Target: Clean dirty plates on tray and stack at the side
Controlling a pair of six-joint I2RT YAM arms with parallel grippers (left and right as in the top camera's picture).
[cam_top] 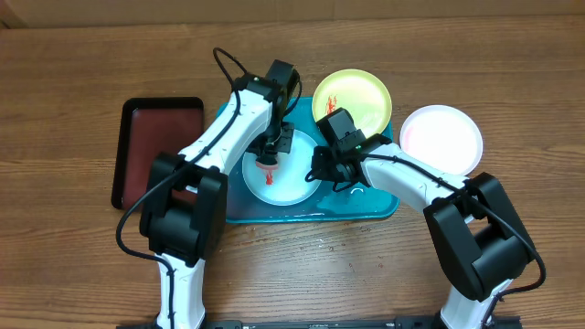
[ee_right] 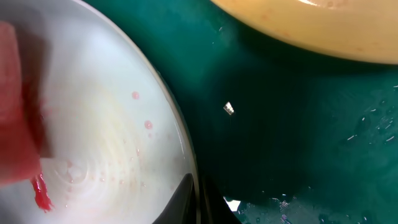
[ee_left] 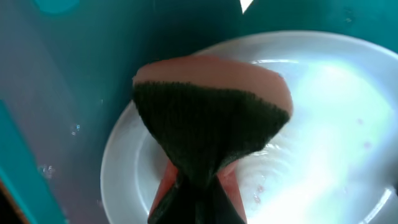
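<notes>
Left fingers [cam_top: 270, 146]: clamped on pink dark-faced sponge [cam_top: 268, 168], pressed onto pale round plastic plate [cam_top: 297, 188].
Plate: inside bright cyan-blue rectangular tray [cam_top: 384, 206].
Right fingers [ee_right: 184, 200]: at plate's rim; grip unclear.
Far: smeared yellow-green plate [cam_top: 367, 95]; white plate [cam_top: 441, 137] on bench [cam_top: 512, 73].

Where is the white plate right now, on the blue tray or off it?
Off it. The white plate lies flat on the wooden table, just right of the tray.

The left arm [cam_top: 222, 128] and right arm [cam_top: 407, 174] look alike: smooth white tubular links between chunky black joint housings [cam_top: 183, 206]. A thin black cable [cam_top: 218, 59] loops off the left one. The left gripper [cam_top: 268, 157] and right gripper [cam_top: 322, 172] are black.
</notes>
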